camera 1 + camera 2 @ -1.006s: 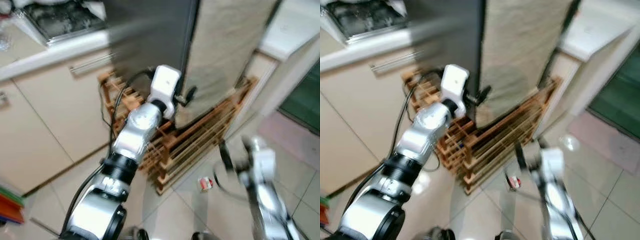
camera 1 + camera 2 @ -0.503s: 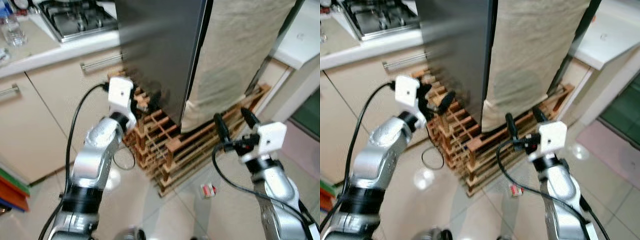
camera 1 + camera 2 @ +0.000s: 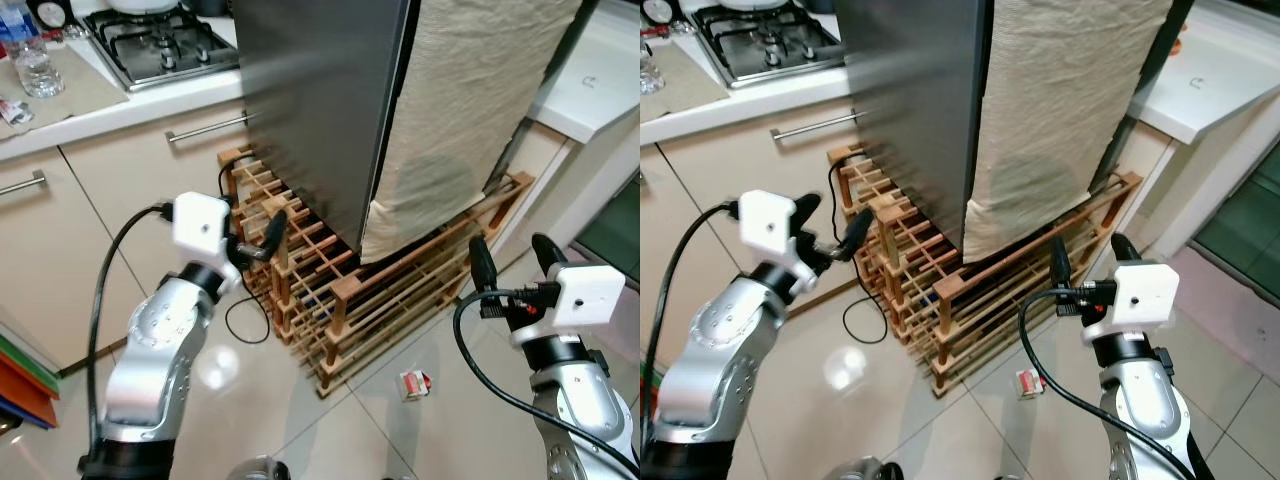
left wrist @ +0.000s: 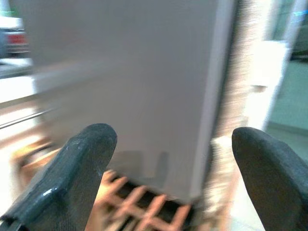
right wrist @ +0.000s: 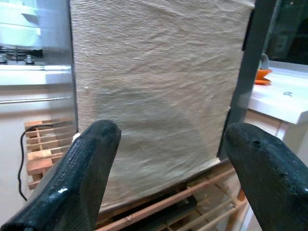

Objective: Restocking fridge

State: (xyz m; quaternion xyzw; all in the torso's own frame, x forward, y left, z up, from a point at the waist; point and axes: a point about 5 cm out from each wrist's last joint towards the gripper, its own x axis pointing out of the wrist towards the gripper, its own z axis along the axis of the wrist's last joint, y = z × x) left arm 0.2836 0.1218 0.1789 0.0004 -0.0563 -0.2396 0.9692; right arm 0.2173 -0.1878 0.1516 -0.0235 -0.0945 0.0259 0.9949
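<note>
One fridge [image 3: 320,100], tall grey cabinet, centre of scene, standing on one wooden slatted rack [image 3: 340,300]; one beige cloth [image 3: 470,110] draped down its side. Left gripper [image 3: 258,238] raised beside fridge's lower corner, fingers apart, empty. Right gripper [image 3: 508,262] raised near rack's far end, fingers apart, empty. One gas hob [image 3: 160,40] on counter beside fridge. One small red-white carton [image 3: 413,382] on floor tiles, just beside rack.

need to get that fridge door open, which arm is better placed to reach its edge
Probably the left. The left gripper is raised, open, close beside the grey fridge door. The right gripper faces the beige cloth.
</note>
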